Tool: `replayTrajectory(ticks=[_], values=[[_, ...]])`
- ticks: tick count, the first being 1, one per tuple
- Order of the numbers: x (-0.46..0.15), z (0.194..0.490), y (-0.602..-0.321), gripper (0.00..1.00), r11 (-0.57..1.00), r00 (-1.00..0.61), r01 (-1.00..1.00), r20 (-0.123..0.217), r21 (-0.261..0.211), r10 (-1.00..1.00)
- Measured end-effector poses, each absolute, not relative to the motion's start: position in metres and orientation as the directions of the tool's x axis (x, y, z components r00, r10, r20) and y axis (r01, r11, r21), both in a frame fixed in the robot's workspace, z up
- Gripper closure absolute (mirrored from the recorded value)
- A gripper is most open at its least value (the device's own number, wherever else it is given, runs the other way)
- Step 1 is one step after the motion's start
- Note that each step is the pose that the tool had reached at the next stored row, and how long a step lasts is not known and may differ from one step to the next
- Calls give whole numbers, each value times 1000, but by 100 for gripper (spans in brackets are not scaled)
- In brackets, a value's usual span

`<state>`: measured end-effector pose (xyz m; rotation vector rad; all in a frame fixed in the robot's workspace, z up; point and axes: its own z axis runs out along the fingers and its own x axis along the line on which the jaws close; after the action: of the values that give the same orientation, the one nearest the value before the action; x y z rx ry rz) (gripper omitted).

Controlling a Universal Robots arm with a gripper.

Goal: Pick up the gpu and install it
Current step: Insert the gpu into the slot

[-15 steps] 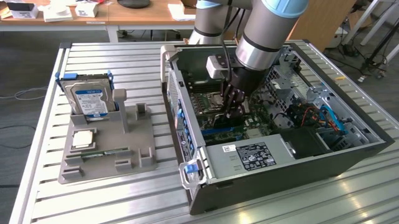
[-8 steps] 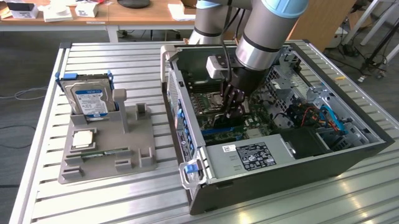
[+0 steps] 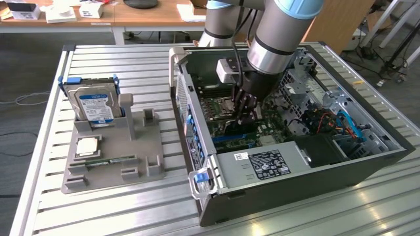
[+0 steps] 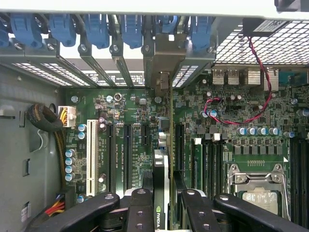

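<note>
The gpu (image 4: 162, 174) was held edge-on in the hand (image 4: 165, 212), which was closed upon it, inside the computer case (image 3: 341, 162) over the motherboard (image 4: 120, 104) slots. Installing was judged to be in hand. Careful alignment of card edge with slot was called for.

Seen edge-on in the wrist view as a thin green circuit-board gpu card (image 4: 162, 181), with a black cooler carrying a small green logo on one face and a silver metal end bracket (image 4: 161, 63) at its far end. Stands upright on its long edge, square to the green motherboard (image 4: 120, 111) among the black expansion slots (image 4: 126, 150), bracket in line with the rear slot openings (image 4: 96, 63) of the open grey computer case (image 3: 367, 162). Clamped between the black fingers (image 4: 140, 212) of the gripper (image 4: 164, 195); cannot tell whether fully seated in a slot.
</note>
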<state>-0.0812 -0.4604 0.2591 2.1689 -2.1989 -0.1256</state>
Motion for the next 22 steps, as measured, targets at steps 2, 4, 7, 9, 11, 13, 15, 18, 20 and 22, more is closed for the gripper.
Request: replayTrajectory(ticks=[2,4,7,9,11,13,15,18,20,22], values=[[-81,259,-460,73,13,-15,-996,-21,93,-1000],[-81,259,-460,73,13,-15,-996,-21,93,-1000],[-81,261,-460,73,13,-15,-995,-21,95,-1000],[-81,261,-460,73,13,-15,-995,-21,95,-1000],[-81,261,-460,73,13,-15,-995,-21,95,-1000],[-81,261,-460,73,13,-15,-995,-21,95,-1000],[-79,261,-461,73,13,-15,-995,-21,95,-1000],[-78,261,-461,73,13,-15,-995,-21,95,-1000],[-78,261,-460,73,13,-15,-995,-21,95,-1000],[-78,261,-461,73,13,-15,-995,-21,95,-1000]])
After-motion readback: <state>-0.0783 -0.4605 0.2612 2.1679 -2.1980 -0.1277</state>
